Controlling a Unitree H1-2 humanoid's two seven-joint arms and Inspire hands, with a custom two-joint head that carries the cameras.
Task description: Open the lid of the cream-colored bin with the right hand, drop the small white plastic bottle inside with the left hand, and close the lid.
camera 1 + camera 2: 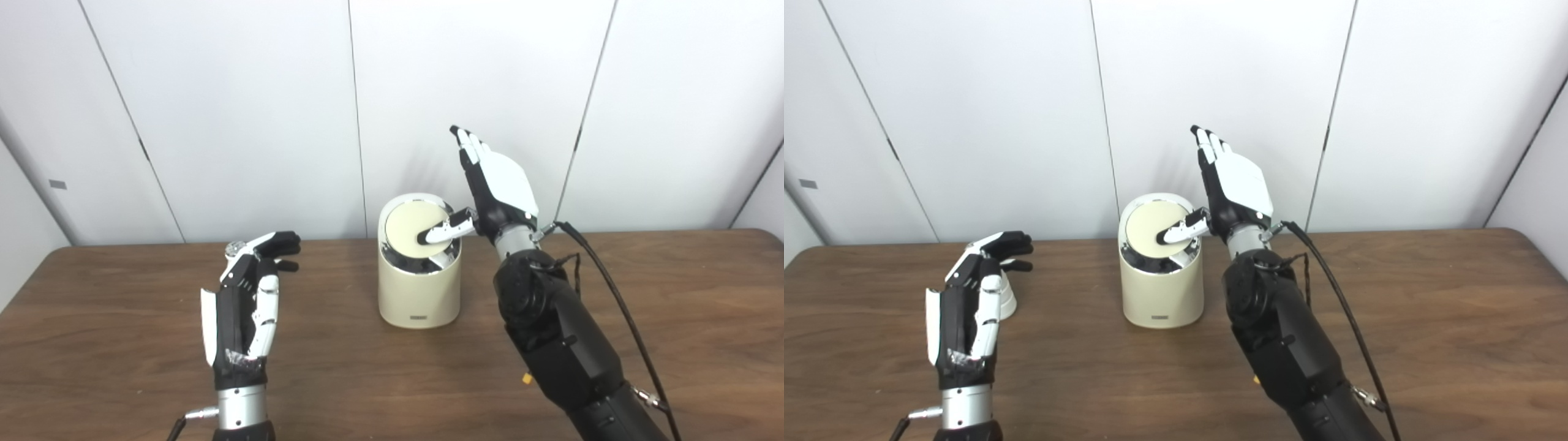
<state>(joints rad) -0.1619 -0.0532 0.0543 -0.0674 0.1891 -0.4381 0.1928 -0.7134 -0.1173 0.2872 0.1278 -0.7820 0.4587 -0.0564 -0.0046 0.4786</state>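
The cream-colored bin stands in the middle of the table. Its round lid sits shut inside a chrome rim, with a dark reflection showing at the near side. My right hand is just right of the bin and open; its fingers point up and its thumb tip presses on the lid. The small white plastic bottle stands on the table at the left, mostly hidden behind my left hand. That hand is upright with its palm toward the bottle, its fingers loosely curved over the top and not wrapped around it.
The brown wooden table has bare wood in front of the bin and on its right half. A black cable runs along my right forearm. White wall panels stand close behind the table's far edge.
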